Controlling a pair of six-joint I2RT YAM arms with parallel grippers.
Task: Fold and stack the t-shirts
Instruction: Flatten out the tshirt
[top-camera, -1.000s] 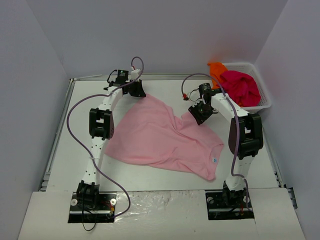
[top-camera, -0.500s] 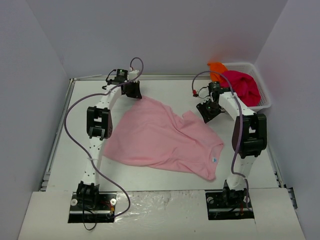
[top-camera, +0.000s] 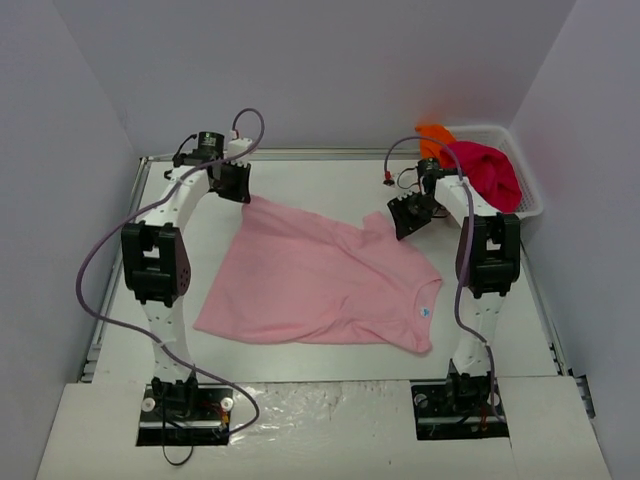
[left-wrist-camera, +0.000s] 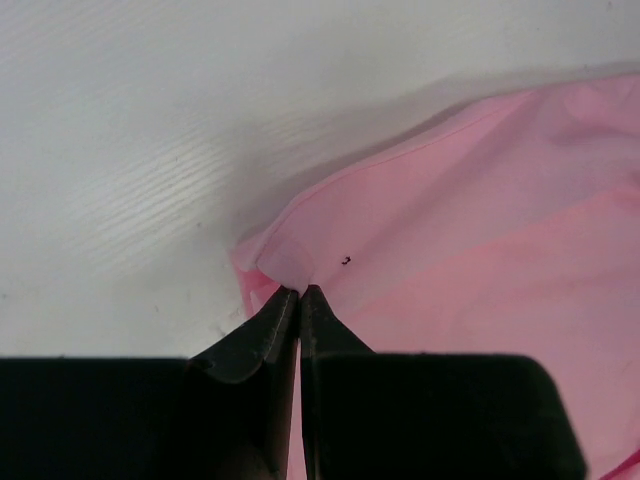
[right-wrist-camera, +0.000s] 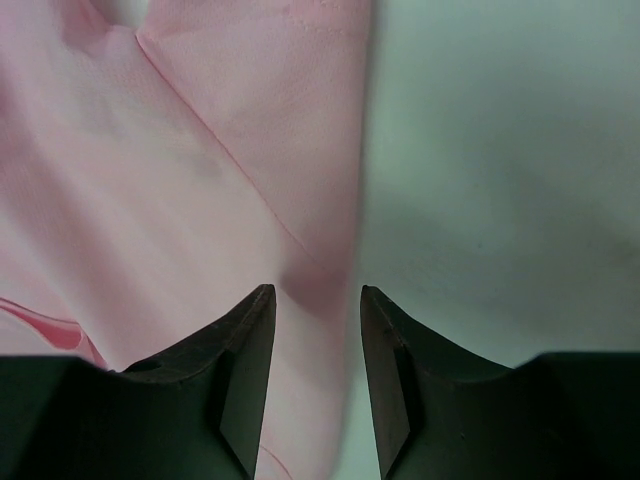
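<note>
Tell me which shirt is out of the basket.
The light pink t-shirt, spread out on the table. The magenta-red t-shirt and the orange t-shirt sit bunched in the white mesh basket at the far right corner.

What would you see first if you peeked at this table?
A light pink t-shirt lies spread in the middle. The left gripper pinches its far left corner; the right gripper stands open over its far right edge. In the far right corner, a white basket holds a magenta-red shirt and an orange shirt.
</note>
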